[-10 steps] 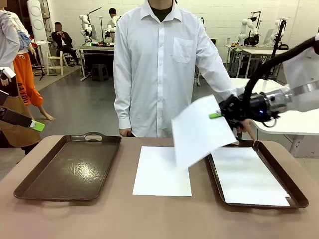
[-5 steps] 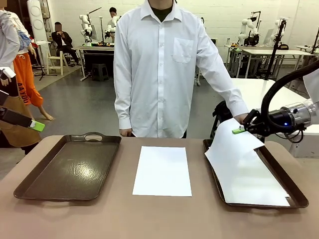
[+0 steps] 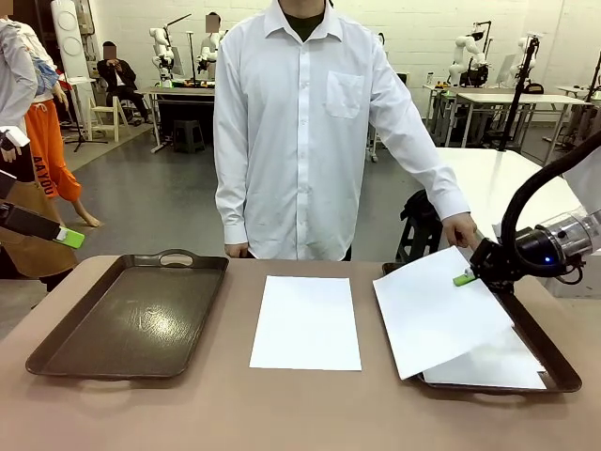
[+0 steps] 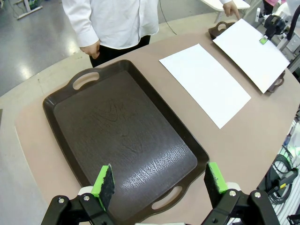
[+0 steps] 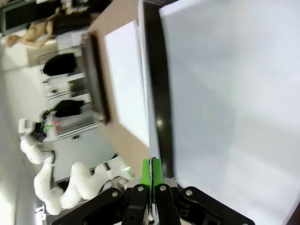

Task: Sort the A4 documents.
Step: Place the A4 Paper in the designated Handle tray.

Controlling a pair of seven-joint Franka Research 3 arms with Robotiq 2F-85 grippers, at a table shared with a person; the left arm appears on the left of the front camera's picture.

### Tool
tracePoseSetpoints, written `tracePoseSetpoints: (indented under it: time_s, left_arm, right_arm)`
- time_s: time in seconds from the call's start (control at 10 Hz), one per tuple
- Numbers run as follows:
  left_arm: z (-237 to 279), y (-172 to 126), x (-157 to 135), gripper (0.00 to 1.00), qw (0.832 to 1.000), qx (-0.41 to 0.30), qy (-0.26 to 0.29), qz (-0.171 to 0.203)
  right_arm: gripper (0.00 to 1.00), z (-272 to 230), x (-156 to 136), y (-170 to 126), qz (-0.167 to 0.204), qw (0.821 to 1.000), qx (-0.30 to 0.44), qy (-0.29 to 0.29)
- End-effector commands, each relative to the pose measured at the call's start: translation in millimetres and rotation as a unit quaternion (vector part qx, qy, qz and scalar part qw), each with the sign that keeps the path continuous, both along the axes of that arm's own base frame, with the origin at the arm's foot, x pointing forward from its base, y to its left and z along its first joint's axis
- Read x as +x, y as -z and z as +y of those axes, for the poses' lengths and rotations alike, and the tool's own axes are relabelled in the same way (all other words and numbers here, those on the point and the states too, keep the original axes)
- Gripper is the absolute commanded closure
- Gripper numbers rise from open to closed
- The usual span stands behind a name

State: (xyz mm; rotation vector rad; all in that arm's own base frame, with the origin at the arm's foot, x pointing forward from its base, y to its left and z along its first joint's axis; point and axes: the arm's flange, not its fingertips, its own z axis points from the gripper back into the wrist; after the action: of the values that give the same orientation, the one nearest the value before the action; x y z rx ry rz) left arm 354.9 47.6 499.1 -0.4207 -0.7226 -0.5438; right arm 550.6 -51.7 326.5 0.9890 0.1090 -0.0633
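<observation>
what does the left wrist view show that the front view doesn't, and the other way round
Left wrist view: the left gripper, open, hanging above the near handle of the empty tray.
Front view: a second sheet lying in the right tray, under the held sheet.
Both: the empty tray, the loose sheet on the table between the trays, and the right gripper shut on the held sheet over the right tray.
</observation>
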Motion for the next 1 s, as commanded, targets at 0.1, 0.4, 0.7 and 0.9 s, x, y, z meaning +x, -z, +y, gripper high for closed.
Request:
tracePoseSetpoints:
  time_s: [0.1,0.4,0.7,0.9]
  left_arm:
    - [1.4,2.8,0.9,0.00,1.000,-0.006,0.010,-0.005]
    - [1.4,2.8,0.9,0.00,1.000,-0.006,0.010,-0.005]
    - [1.4,2.8,0.9,0.00,1.000,-0.006,0.010,-0.005]
    - [1.4,2.8,0.9,0.00,1.000,-0.006,0.010,-0.005]
  right_arm:
    - [0.99,-12.7,-6.6,11.0,-0.015,0.997,-0.075,0.012]
    - [0.99,-21.2,-1.2,1.8,0.000,0.992,-0.128,-0.013]
    - [0.99,-23.5,7.2,-4.8,-0.005,0.989,-0.144,-0.018]
    - [0.99,-20.5,13.9,-0.4,-0.007,0.988,-0.156,-0.021]
